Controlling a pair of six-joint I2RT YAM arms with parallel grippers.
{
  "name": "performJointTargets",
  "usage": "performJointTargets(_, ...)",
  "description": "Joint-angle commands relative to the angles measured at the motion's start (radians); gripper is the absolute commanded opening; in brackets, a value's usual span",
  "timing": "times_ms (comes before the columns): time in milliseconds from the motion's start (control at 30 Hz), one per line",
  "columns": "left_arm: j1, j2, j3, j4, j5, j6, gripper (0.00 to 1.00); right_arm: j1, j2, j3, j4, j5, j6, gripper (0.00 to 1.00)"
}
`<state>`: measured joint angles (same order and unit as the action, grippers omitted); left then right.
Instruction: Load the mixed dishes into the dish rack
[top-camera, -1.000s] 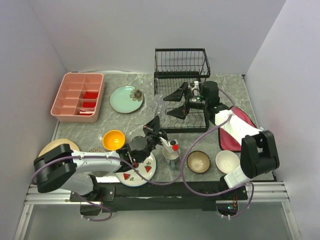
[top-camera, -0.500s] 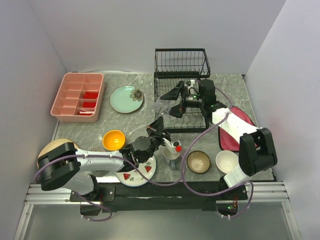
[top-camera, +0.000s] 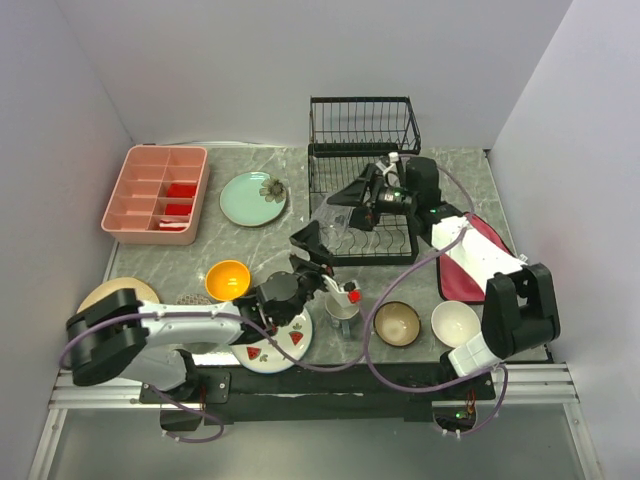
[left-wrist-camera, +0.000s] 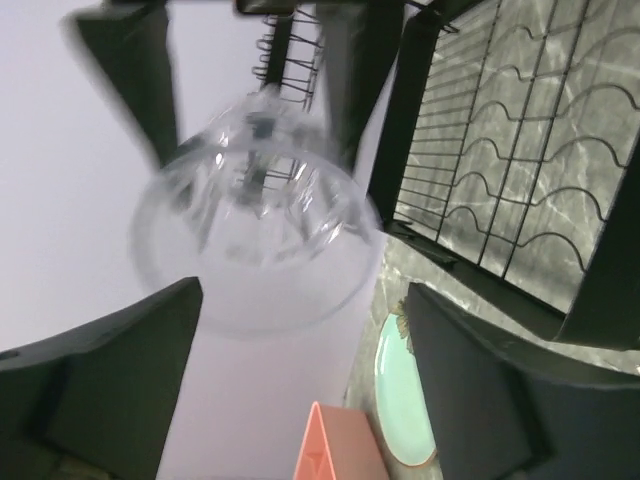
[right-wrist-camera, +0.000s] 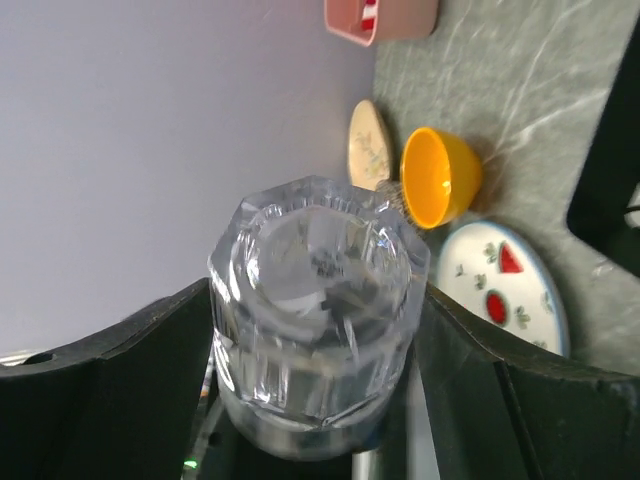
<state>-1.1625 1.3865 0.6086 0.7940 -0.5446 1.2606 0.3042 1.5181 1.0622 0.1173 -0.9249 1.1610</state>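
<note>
A pink compartment tray (top-camera: 155, 193) sits at the upper left of the grey marbled bench (top-camera: 160, 265), with small red items (top-camera: 181, 189) in two compartments. A red cloth (top-camera: 450, 285) lies at the right, well apart from it.

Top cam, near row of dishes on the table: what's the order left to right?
tan plate → orange bowl → watermelon-print plate → white mug → brown bowl → white bowl
</note>
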Motion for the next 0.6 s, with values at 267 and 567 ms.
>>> performJointTargets(267, -0.005, -0.636, -0.020, -0.726, 0.040, -0.355, 0.99, -0.024, -0.130, 0.162, -0.395, 0.204, -0.817, 0.45)
performJointTargets(567, 0.175, -0.708, -0.046, -0.688, -0.011, -0.362, 0.99, 0.084, -0.200, -0.071, -0.132, 0.630, -1.195, 0.41)
